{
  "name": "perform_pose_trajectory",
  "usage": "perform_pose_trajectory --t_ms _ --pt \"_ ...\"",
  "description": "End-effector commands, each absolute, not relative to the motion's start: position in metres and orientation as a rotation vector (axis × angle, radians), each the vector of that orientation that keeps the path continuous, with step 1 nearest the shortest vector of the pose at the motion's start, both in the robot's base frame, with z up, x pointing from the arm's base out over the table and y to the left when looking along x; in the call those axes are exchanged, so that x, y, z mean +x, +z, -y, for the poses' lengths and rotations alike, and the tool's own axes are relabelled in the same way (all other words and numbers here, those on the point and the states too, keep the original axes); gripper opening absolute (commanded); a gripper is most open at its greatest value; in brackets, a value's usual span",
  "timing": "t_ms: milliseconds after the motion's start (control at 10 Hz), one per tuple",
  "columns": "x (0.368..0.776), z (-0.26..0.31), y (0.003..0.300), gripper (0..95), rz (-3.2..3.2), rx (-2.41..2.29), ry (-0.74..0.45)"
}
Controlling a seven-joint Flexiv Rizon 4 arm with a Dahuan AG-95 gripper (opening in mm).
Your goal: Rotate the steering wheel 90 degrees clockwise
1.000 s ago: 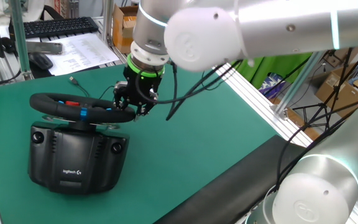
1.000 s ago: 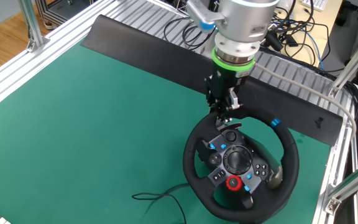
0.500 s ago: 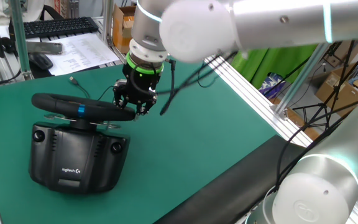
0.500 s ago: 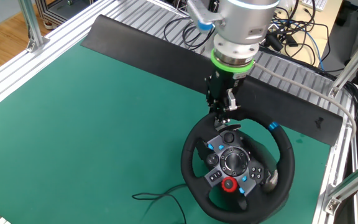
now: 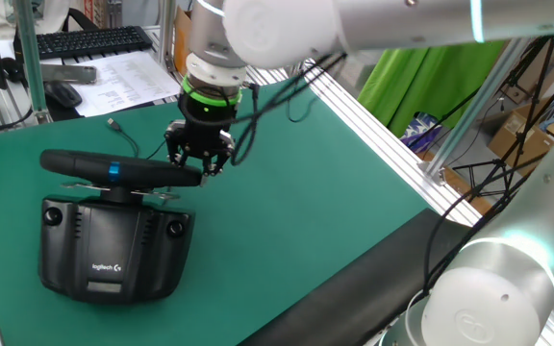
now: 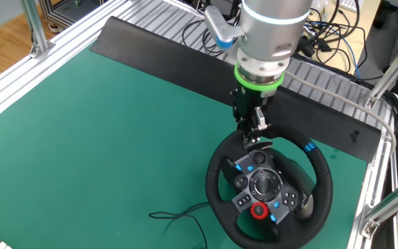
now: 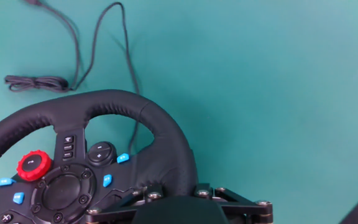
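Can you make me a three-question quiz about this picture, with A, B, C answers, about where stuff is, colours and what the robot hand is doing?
1. Where is the gripper?
A. At the wheel's rim
B. Over the keyboard
C. Far off above bare mat

2. What colour is the round knob on the wheel?
A. Yellow
B. Red
C. White

3. How does the cable lie on the mat?
A. Pulled straight and tight
B. Wound around the wheel
C. Loose, in bends

Answers:
1 A, both fixed views show the fingers down at the rim.
2 B, the hand view and the other fixed view show a red knob among blue buttons.
3 C, the hand view shows it curving slackly over the green mat.
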State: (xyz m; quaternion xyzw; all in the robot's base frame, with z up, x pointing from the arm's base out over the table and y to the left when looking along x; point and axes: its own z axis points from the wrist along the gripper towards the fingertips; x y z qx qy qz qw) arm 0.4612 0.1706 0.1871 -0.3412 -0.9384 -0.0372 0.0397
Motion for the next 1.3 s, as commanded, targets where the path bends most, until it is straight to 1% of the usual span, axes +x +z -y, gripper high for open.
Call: perform_pose_trajectory --t_ms 100,400,600,800,1300 --pt "0.4613 -0.1741 0.1938 0.0 2.834 -1.023 -0.114" --pt "0.4611 -0.1742 0.1949 0.0 2.806 -0.998 -0.109" --pt "0.4612 -0.1757 0.1955 0.0 2.761 -1.019 -0.173" --pt "0.4614 -0.1760 0.1945 0.0 2.731 -0.977 -0.139" --pt "0.4604 -0.1789 0.1936 0.0 2.717 -0.989 -0.139"
